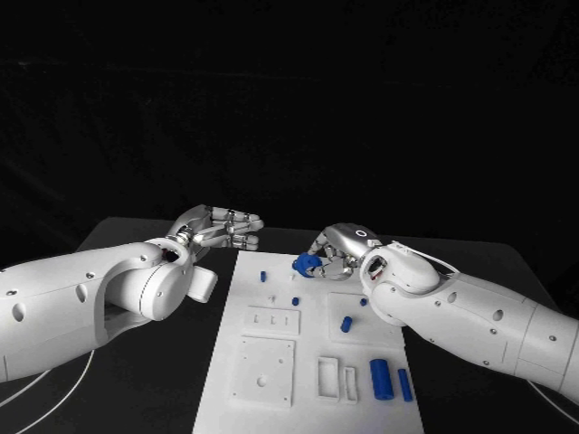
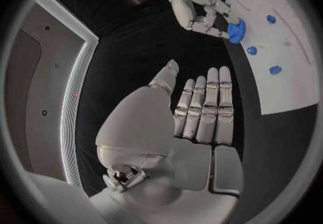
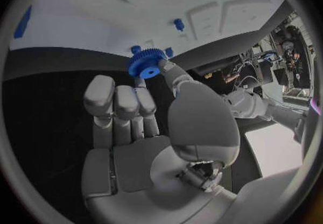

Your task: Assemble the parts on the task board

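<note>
Black bench (image 1: 147, 380) and dark room frame our work, with the white task board (image 1: 309, 362) running down the middle of the bench toward the near edge. We hold a small blue gear (image 1: 306, 263) pinched in our right hand (image 1: 342, 253) above the board's far end; the right wrist view shows the gear (image 3: 144, 64) at the tip of the thumb and a finger, the other fingers curled. Our left hand (image 1: 218, 228) hovers off the board's far left corner, holding nothing; in its wrist view the fingers (image 2: 205, 108) lie straight, side by side.

Short blue pegs (image 1: 295, 301) stand on the board near the gear, and longer blue pieces (image 1: 381, 378) lie toward the near right corner. We judge that the gear belongs on one of the pegs, though we cannot tell which. To do this well, we should keep the gear level, centre its hole over the peg, and lower straight down without tilting. A light pinch helps, so the gear can settle itself. We should release only once it sits flat.
</note>
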